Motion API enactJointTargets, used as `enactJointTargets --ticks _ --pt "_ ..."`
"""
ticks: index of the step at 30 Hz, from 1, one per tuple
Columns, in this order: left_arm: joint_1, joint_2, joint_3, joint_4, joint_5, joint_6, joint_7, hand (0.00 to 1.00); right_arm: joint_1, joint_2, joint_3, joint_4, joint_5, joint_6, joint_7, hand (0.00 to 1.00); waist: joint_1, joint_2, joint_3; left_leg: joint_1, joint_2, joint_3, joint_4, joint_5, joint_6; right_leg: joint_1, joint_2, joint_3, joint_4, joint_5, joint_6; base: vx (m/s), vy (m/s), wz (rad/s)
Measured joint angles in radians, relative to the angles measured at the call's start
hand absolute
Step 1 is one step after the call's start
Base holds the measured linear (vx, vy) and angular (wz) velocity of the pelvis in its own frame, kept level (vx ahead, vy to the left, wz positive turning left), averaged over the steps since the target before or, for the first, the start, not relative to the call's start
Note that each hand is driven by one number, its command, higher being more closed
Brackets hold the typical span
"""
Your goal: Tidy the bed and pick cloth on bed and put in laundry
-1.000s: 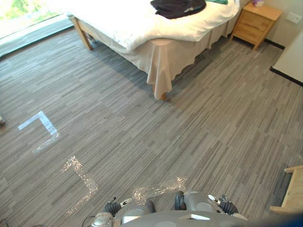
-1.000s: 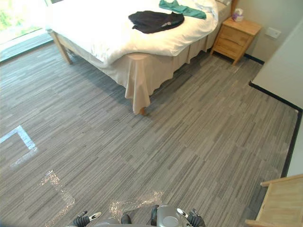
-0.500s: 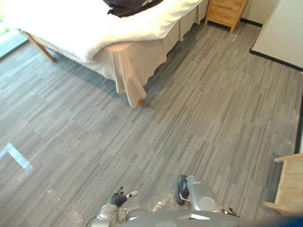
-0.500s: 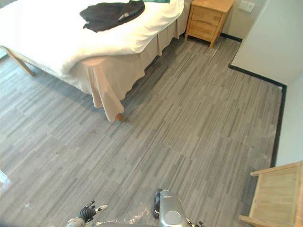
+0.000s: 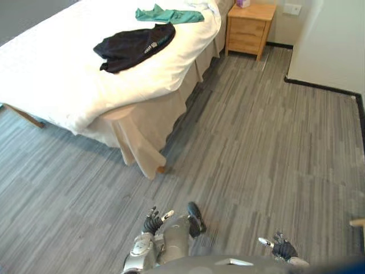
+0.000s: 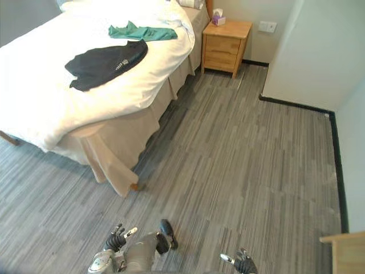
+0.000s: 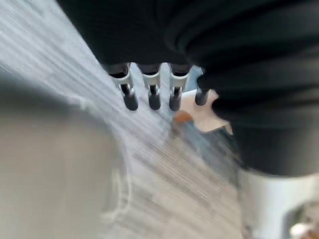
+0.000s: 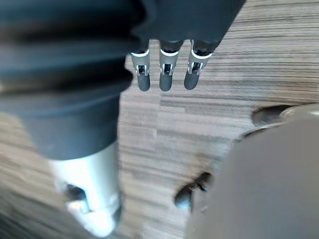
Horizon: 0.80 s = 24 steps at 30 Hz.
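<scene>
At the bottom edge of the left eye view, both hands hang low with nothing in them. The left hand [image 5: 151, 221] sits at bottom centre-left and the right hand [image 5: 282, 249] at bottom right. Each wrist view shows a row of straight, relaxed fingers [image 7: 151, 94] [image 8: 167, 79] over bare striped floor [image 5: 268, 148], with nothing between fingers and thumb.

Past the hands, a stretch of floor separates the robot from the bed [image 5: 51, 85], whose skirted near corner hangs down at centre-left. The bed fills the upper left of the frame.

The black cloth [image 5: 134, 47] lies flat on the white cover, well apart from both hands, up and to the left of them. Its long axis runs from lower left to upper right, roughly along the bed's near side edge. Just beyond it, at the top of the frame, the green cloth [image 5: 169, 14] lies crosswise; whether the two touch cannot be told. A wooden nightstand [image 5: 249, 28] stands at the top right, past the bed.

The left hand is on the bed's side and looks the nearer to the black cloth, though the robot probably has to walk closer before either hand can reach it.
</scene>
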Motion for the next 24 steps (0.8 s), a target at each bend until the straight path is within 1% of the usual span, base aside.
enactJointTargets --ticks 1,2,3,4,5,6,7,8,9,10,11,12,13,14,15,16,17,18,19,20,21,22,23,24 --pt "-0.002 0.000 0.000 -0.001 -0.006 -0.001 0.002 0.00 -0.001 0.010 0.001 0.006 0.000 -0.002 -0.005 0.00 0.013 -0.009 -0.001 0.010 -0.014 0.012 0.015 -0.040 -0.001 0.012 -0.018 -0.011 0.003 0.019 -0.002 0.42 0.194 0.08" --pt "-0.003 -0.004 0.001 -0.002 -0.015 0.000 0.004 0.00 -0.001 0.009 0.000 0.011 -0.001 0.000 -0.007 0.00 0.024 -0.007 -0.003 0.015 -0.018 0.016 0.046 -0.081 0.001 0.016 -0.033 -0.016 0.027 0.035 -0.003 0.40 0.207 -0.01" --pt "-0.002 -0.006 0.001 -0.001 -0.032 0.001 0.005 0.00 -0.004 0.003 -0.004 0.019 -0.012 0.004 -0.010 0.00 0.037 -0.004 -0.007 0.037 -0.024 0.019 0.073 -0.130 0.006 -0.004 -0.060 -0.016 0.125 0.038 0.000 0.41 0.222 -0.05" --pt "0.002 -0.006 0.000 0.000 -0.037 0.003 0.005 0.00 -0.006 0.003 -0.010 0.023 -0.025 0.006 -0.011 0.00 0.040 -0.003 -0.010 0.052 -0.032 0.017 0.078 -0.151 0.007 -0.025 -0.076 -0.017 0.200 0.043 0.008 0.43 0.263 0.01" --pt "0.014 -0.003 -0.002 -0.001 -0.038 0.002 0.005 0.00 -0.011 0.004 -0.017 0.030 -0.043 0.007 -0.016 0.00 0.040 -0.007 -0.018 0.092 -0.053 0.001 0.070 -0.173 0.016 -0.101 -0.120 -0.019 0.404 0.083 0.054 0.44 0.279 0.30" --pt "0.023 0.009 -0.022 0.000 -0.039 0.002 0.005 0.00 -0.021 0.006 -0.034 0.042 -0.048 0.006 -0.018 0.00 0.035 -0.008 -0.027 0.134 -0.079 -0.038 0.045 -0.181 0.027 -0.203 -0.159 -0.004 0.658 0.152 0.074 0.44 0.273 0.49" --pt "0.024 0.011 -0.035 0.003 -0.041 0.002 0.005 0.00 -0.025 0.007 -0.038 0.046 -0.050 0.005 -0.018 0.00 0.023 -0.011 -0.028 0.159 -0.092 -0.057 0.028 -0.179 0.033 -0.250 -0.173 -0.005 0.769 0.140 0.078 0.42 0.229 0.81" --pt "0.027 0.016 -0.046 0.009 -0.043 0.002 0.004 0.00 -0.026 0.004 -0.037 0.047 -0.051 0.005 -0.019 0.00 0.016 -0.010 -0.027 0.225 -0.117 -0.099 -0.023 -0.174 0.037 -0.332 -0.193 -0.018 0.921 0.101 0.069 0.46 0.206 0.96" --pt "0.030 0.014 -0.067 0.016 -0.055 0.002 0.005 0.00 -0.023 -0.003 -0.035 0.048 -0.052 0.003 -0.018 0.00 0.011 0.003 -0.028 0.296 -0.131 -0.141 -0.074 -0.165 0.041 -0.396 -0.192 -0.043 0.977 0.062 0.046 0.45 0.179 0.96" --pt "0.028 0.015 -0.080 0.021 -0.069 0.002 0.005 0.00 -0.022 -0.007 -0.034 0.045 -0.052 -0.001 -0.017 0.00 0.012 0.011 -0.027 0.329 -0.135 -0.165 -0.095 -0.159 0.033 -0.423 -0.183 -0.055 0.976 0.044 0.046 0.43 0.123 1.16" --pt "0.021 0.013 -0.107 0.028 -0.087 0.003 0.005 0.00 -0.022 -0.014 -0.029 0.033 -0.046 -0.015 -0.014 0.00 -0.006 0.033 -0.020 0.365 -0.130 -0.226 -0.096 -0.157 -0.049 -0.462 -0.146 -0.066 0.907 0.021 0.026 0.31 0.017 1.55" --pt "-0.001 0.038 -0.114 0.033 -0.088 0.003 0.005 0.00 -0.025 0.008 -0.007 0.036 -0.037 -0.028 -0.012 0.00 -0.023 -0.047 -0.016 0.345 -0.147 -0.261 -0.009 -0.192 -0.098 -0.496 -0.193 -0.039 0.782 0.002 0.014 0.29 -0.064 1.74" --pt "-0.013 0.047 -0.125 0.033 -0.087 0.003 0.004 0.00 -0.025 0.021 -0.001 0.032 -0.035 -0.036 -0.011 0.00 -0.020 -0.045 -0.011 0.340 -0.110 -0.247 0.014 -0.252 0.010 -0.513 -0.216 -0.040 0.739 -0.004 0.029 0.23 -0.232 1.87" --pt "-0.043 0.039 -0.139 0.050 -0.088 0.011 0.008 0.00 -0.017 0.019 -0.008 0.035 -0.017 -0.050 -0.014 0.00 -0.022 -0.046 -0.005 0.363 -0.103 -0.303 0.003 -0.229 -0.024 -0.528 -0.217 0.025 0.633 -0.003 0.077 0.17 -0.276 1.44" --pt "-0.040 0.036 -0.140 0.054 -0.087 0.013 0.010 0.00 -0.015 0.018 0.000 0.036 -0.009 -0.053 -0.013 0.00 -0.023 -0.043 -0.012 0.372 -0.101 -0.327 -0.009 -0.224 -0.020 -0.530 -0.208 0.052 0.565 0.001 0.077 0.22 -0.310 1.84" --pt "-0.037 0.027 -0.140 0.056 -0.085 0.009 0.014 0.00 -0.013 0.020 0.002 0.035 0.006 -0.061 -0.010 0.00 -0.033 -0.032 -0.019 0.372 -0.106 -0.406 -0.023 -0.222 -0.023 -0.550 -0.174 0.124 0.455 0.023 0.060 0.27 -0.247 1.87" --pt "-0.035 0.023 -0.139 0.057 -0.084 0.002 0.019 0.00 -0.008 0.019 0.003 0.035 0.014 -0.063 -0.007 0.00 -0.035 -0.030 -0.022 0.377 -0.115 -0.473 -0.045 -0.217 -0.038 -0.564 -0.143 0.189 0.379 0.054 0.065 0.29 -0.232 1.83" --pt "-0.029 0.023 -0.138 0.057 -0.084 0.001 0.022 0.00 -0.004 0.022 0.003 0.035 0.013 -0.068 -0.005 0.00 -0.032 -0.033 -0.023 0.380 -0.118 -0.500 -0.054 -0.215 -0.042 -0.564 -0.131 0.218 0.341 0.074 0.063 0.32 -0.246 1.51" --pt "-0.009 0.025 -0.137 0.058 -0.083 -0.002 0.025 0.00 0.004 0.027 0.004 0.037 0.013 -0.074 -0.003 0.00 -0.025 -0.050 -0.033 0.389 -0.122 -0.542 -0.059 -0.217 -0.052 -0.549 -0.113 0.258 0.270 0.131 0.054 0.33 -0.283 1.20" --pt "0.001 0.032 -0.118 0.059 -0.083 -0.016 0.026 0.00 0.011 0.038 0.008 0.038 0.012 -0.075 0.003 0.00 -0.021 -0.056 -0.040 0.397 -0.125 -0.574 -0.065 -0.225 -0.071 -0.532 -0.110 0.266 0.232 0.205 0.063 0.34 -0.305 1.03" --pt "0.000 0.022 -0.111 0.067 -0.083 -0.017 0.027 0.00 0.008 0.030 0.006 0.041 0.012 -0.075 0.011 0.00 -0.021 -0.045 -0.042 0.410 -0.109 -0.580 -0.069 -0.227 -0.087 -0.516 -0.100 0.246 0.229 0.203 0.057 0.43 -0.351 0.61" --pt "0.016 0.014 -0.106 0.067 -0.082 -0.030 0.027 0.00 0.006 0.010 0.011 0.048 0.010 -0.076 0.023 0.00 -0.013 -0.018 -0.053 0.429 -0.078 -0.564 -0.093 -0.220 -0.117 -0.496 -0.077 0.232 0.201 0.208 0.041 0.43 -0.311 0.24" --pt "0.032 0.004 -0.098 0.074 -0.082 -0.040 0.027 0.00 0.002 -0.007 0.018 0.061 0.011 -0.074 0.028 0.00 -0.011 0.005 -0.065 0.435 -0.050 -0.560 -0.105 -0.221 -0.135 -0.477 -0.054 0.210 0.170 0.213 0.028 0.41 -0.279 0.13" --pt "0.033 -0.001 -0.094 0.080 -0.081 -0.041 0.027 0.00 0.002 -0.011 0.021 0.067 0.012 -0.072 0.029 0.00 -0.012 0.012 -0.069 0.438 -0.037 -0.561 -0.105 -0.220 -0.154 -0.463 -0.045 0.202 0.152 0.218 0.020 0.30 -0.196 0.14"
